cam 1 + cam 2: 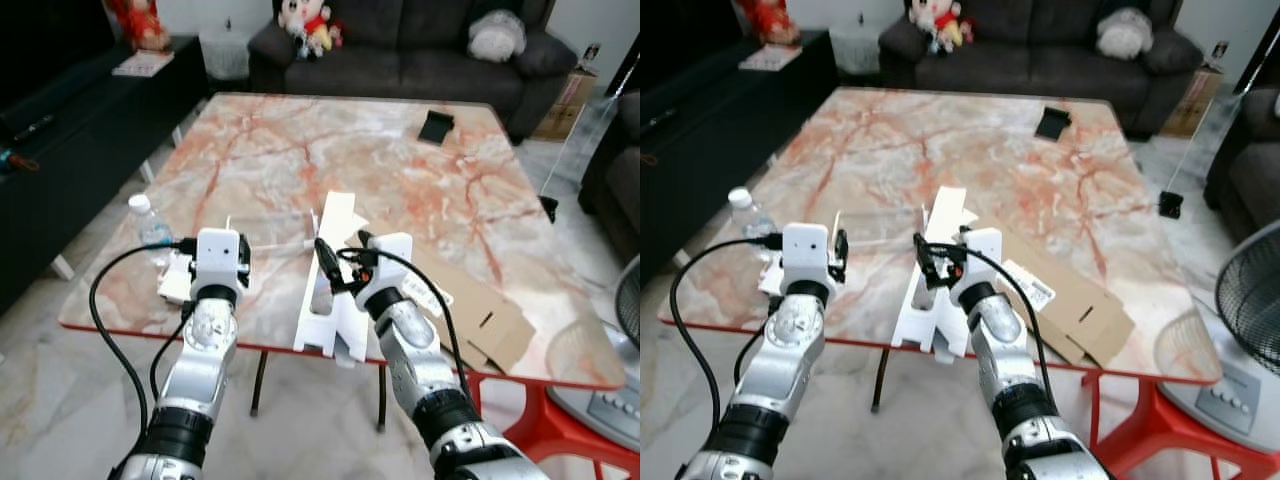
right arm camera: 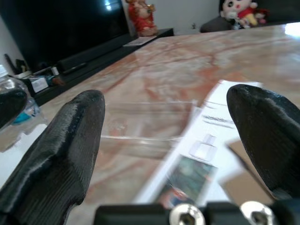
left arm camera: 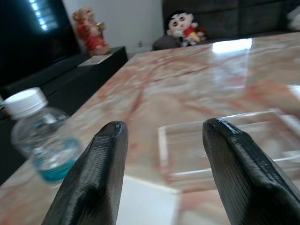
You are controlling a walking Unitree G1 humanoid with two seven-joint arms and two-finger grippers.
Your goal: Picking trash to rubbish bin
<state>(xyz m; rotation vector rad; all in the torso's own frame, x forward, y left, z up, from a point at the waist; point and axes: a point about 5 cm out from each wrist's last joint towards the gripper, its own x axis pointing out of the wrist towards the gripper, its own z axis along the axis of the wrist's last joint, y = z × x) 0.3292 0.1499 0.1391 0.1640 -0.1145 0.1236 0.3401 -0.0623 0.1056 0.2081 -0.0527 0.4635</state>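
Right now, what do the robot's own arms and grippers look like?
Both arms are jointed silver metal with black collars and looping black cables. The left gripper and right gripper each sit on a white boxy wrist housing and have two long, rounded matte-black fingers; two screw heads show at the right one's base.

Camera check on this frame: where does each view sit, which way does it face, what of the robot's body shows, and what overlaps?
Left eye, right eye: head stereo pair, looking down at the pink-veined marble table; both silver arms show.
Left wrist: looks along the left gripper, jaws open, at a clear plastic tray and small capped water bottle.
Right wrist: looks along the right gripper, jaws open, over white flattened packaging.
Shared: both wrist views show the clear plastic tray.
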